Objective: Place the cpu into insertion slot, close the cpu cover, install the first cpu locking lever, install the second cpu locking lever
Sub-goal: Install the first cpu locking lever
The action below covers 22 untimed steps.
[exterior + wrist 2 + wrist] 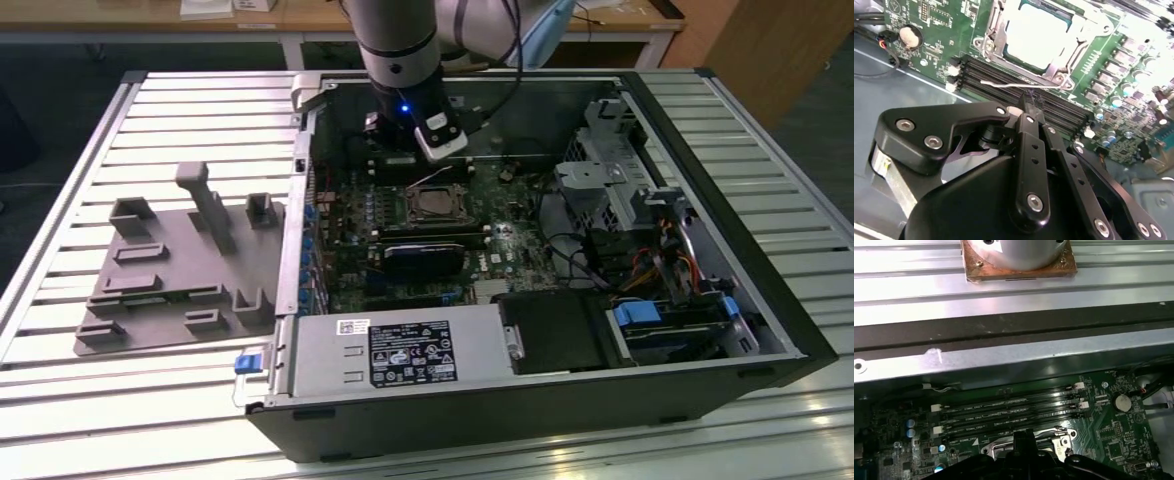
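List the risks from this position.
1. The gripper has its tip right at the thin locking lever, which lies over the memory slots. A slip could scrape those slots or the board.
2. The lever looks unhooked, so the cpu cover over the cpu may not be clamped and might lift.

A slatted metal table (94, 420) in front — wooden desks (120, 18) behind, dark floor (54, 70) beneath

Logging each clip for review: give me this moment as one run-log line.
cpu: in insertion slot | cpu cover: appears down over cpu | gripper: tip at thin wire lever beside the slot
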{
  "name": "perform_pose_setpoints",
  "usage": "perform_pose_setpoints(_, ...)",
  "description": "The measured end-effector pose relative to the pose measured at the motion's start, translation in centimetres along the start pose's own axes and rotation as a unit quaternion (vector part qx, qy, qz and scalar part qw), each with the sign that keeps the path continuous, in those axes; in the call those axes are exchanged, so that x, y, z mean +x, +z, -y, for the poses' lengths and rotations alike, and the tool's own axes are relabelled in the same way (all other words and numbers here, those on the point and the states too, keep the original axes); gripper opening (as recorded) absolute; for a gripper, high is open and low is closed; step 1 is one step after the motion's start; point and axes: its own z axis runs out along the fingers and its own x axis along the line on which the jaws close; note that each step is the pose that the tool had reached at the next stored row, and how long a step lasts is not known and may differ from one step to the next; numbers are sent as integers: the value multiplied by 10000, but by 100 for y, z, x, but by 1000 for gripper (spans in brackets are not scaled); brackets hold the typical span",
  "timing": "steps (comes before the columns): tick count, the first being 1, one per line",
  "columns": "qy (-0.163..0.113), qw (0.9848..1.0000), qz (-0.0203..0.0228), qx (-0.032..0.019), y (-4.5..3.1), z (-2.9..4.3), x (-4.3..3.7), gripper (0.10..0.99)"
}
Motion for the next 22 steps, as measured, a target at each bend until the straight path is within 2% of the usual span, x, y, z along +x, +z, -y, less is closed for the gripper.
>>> perform_pose_setpoints(6,0,10000,3,-8,53,1,-71,102)
perform_pose_setpoints(15,1,10000,2,-14,164,15,-135,102)
perform_pose_setpoints(22,2,10000,2,-14,205,8,-171,102)
